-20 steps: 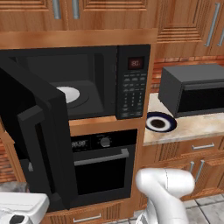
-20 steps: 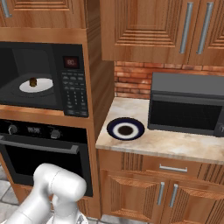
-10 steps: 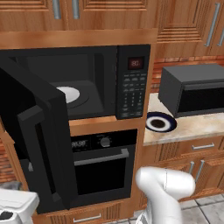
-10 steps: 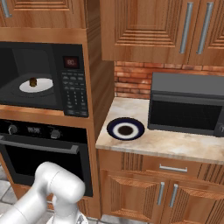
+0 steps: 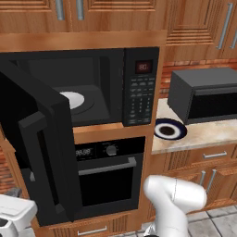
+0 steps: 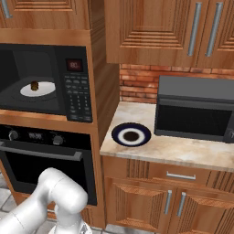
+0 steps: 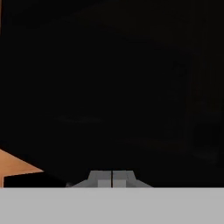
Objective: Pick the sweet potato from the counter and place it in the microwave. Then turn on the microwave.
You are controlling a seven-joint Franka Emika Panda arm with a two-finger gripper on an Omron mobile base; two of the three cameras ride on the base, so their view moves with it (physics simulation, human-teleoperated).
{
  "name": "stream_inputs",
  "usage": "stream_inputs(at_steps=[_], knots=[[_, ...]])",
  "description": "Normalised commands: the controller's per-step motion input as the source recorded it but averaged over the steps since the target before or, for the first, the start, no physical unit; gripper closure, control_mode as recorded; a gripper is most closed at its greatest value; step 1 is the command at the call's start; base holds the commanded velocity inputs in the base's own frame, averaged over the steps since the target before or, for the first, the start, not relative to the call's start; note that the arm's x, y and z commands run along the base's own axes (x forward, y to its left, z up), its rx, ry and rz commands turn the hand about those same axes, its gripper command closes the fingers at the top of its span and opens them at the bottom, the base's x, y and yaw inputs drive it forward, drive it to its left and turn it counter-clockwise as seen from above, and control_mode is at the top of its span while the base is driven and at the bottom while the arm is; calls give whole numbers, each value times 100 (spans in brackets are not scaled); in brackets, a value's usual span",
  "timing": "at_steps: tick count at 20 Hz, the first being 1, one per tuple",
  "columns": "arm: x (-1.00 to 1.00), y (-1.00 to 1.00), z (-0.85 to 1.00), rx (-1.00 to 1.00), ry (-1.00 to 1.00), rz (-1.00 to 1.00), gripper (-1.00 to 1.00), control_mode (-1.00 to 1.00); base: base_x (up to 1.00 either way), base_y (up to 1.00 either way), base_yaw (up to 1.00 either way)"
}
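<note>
The microwave (image 5: pixel 92 88) is built into the wood cabinet wall, above a black oven (image 5: pixel 109 176), and its door (image 5: pixel 39 148) stands wide open, swung out to the left side in the left base view. Inside, a white plate (image 6: pixel 37 89) is visible, and the sweet potato (image 6: pixel 34 85) sits on it, approx. in the middle, as a small brown lump; in the right base view it is clear, in the left base view the door edge hides that part. The keypad (image 6: pixel 77 98) is on the right of the microwave front w/ a red display (image 5: pixel 142 67) above it. To the right the counter (image 6: pixel 183 153) carries a round dark blue-rimmed plate (image 6: pixel 131 135), which has a dark centre, and behind it, near the brick wall, a smaller dark grey box appliance (image 6: pixel 196 109) w/ its door closed. Plate and grey box are near each other but not touching. The gripper (image 7: pixel 112 179) shows at the bottom of the hand view: the two finger tips are pressed together, no gap between them and nothing pinched. In front of it is a very dark surface, too dark to tell what it is, w/ a small piece of orange wood (image 7: pixel 15 166) at the lower left. The white arm (image 6: pixel 50 201) rises low in front of the oven in the right base view, and to the right of the oven in the left base view.
</note>
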Motion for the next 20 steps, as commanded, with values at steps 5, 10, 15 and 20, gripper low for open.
stream_inputs(at_steps=[5,10,15,20], knots=[[16,-5,-1,0,0,-5,100,-100,0,0,0],[10,-15,0,0,0,-3,100,-100,0,0,0],[11,-25,-2,0,0,0,100,-100,0,0,0],[11,-31,-3,0,0,0,100,-100,0,0,0]])
